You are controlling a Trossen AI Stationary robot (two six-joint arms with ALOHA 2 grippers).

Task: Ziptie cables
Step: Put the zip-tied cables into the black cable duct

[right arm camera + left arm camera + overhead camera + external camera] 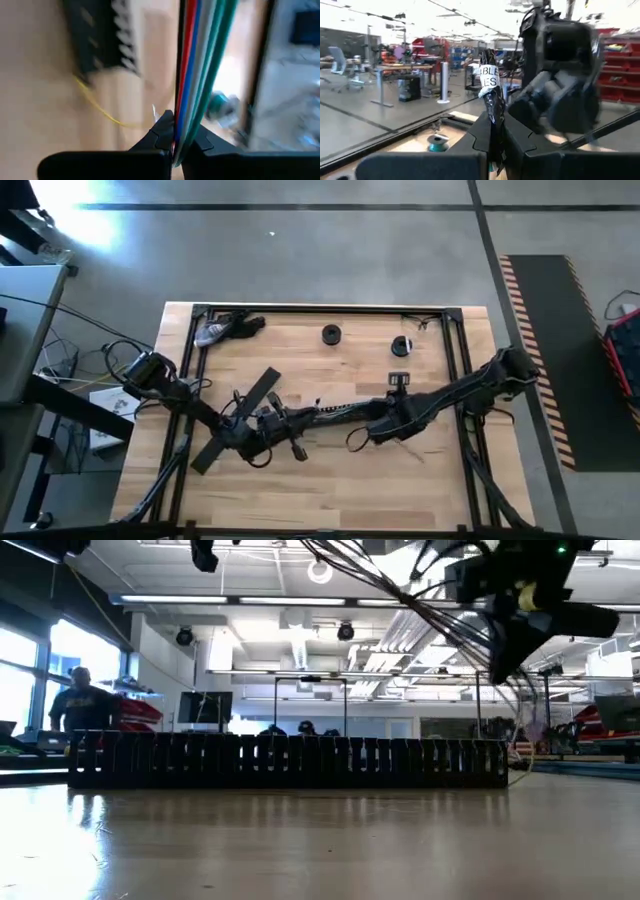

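The cables [322, 414] are a thin bundle strung between my two grippers above the middle of the table. In the right wrist view they show as red, blue, pale and green strands [195, 75]. My left gripper [270, 425] is shut on one end, my right gripper [372, 430] on the other. The long black slotted channel [235, 420] lies crosswise on the middle of the table beneath the cables. In the low view the channel [290, 760] stands on its edge, with the wires [420, 600] running above it. My left gripper pinches a dark wrapped stretch of the bundle [493, 131] between its two fingers, just below a white label [488, 77]. The fingers lie across the bundle, which stands up past them, clear of the table. My right gripper pinches the coloured strands [186, 131] together between its two fingertips. The fingers lie across the strands, which run straight on past them, side by side and taut, above the table.
Two small black rolls [331, 334] [401, 347] sit toward the far edge, with a grey and black object [225, 328] at the far left corner. A green spool [437, 145] stands on the wood. A thin yellow wire [100, 107] lies by the channel's end. A black frame [320, 308] rims the table.
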